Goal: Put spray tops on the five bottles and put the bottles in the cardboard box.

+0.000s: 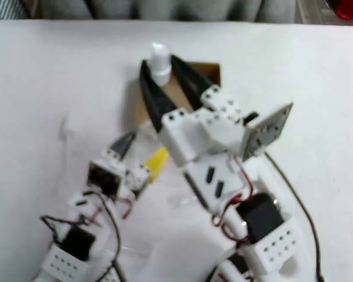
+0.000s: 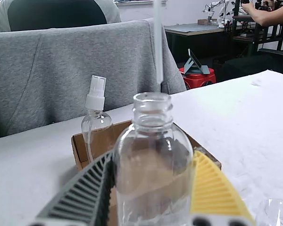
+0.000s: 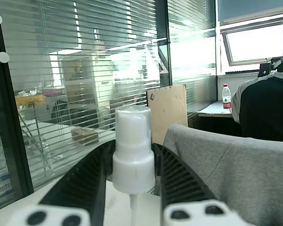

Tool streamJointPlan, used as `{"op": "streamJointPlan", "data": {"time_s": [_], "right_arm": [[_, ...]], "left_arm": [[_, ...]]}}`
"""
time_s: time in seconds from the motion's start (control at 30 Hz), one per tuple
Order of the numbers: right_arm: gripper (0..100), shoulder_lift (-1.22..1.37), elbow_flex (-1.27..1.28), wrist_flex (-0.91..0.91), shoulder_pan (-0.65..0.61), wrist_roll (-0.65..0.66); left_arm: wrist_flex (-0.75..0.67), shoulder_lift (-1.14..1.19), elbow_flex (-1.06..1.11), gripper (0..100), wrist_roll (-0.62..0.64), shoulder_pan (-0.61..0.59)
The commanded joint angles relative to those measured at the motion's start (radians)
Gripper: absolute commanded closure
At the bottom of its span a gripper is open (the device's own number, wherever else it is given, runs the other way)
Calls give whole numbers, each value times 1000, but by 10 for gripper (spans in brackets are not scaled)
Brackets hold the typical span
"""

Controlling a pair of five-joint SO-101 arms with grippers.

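My left gripper (image 2: 151, 176) is shut on a clear open-necked bottle (image 2: 151, 155), which stands upright between its grey and yellow fingers. A thin white dip tube (image 2: 157, 42) hangs just above the bottle's mouth. It belongs to the white spray top (image 3: 133, 150) that my right gripper (image 3: 133, 157) is shut on between its black fingers. In the high view the right gripper (image 1: 160, 69) holds the spray top (image 1: 160, 59) over the cardboard box (image 1: 210, 71), with the left gripper (image 1: 140, 154) lower left of it. A capped bottle (image 2: 95, 123) stands in the box (image 2: 78, 146).
A clear plastic item (image 2: 276, 212) lies on the white table (image 1: 306, 64) beside the left gripper. A grey padded chair back (image 2: 52, 70) stands just beyond the table's far edge, behind the box. The arms' bases and cables (image 1: 106, 235) occupy the near side.
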Motion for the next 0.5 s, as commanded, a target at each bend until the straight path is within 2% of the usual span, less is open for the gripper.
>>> {"op": "streamJointPlan", "data": {"time_s": [0.0, 0.47], "right_arm": [[985, -21, 9, -2, -13, -15], [984, -21, 126, -4, -8, -12]], "left_arm": [[-2, -24, -5, 932, -3, 16], [0, -24, -5, 932, -3, 16]]}}
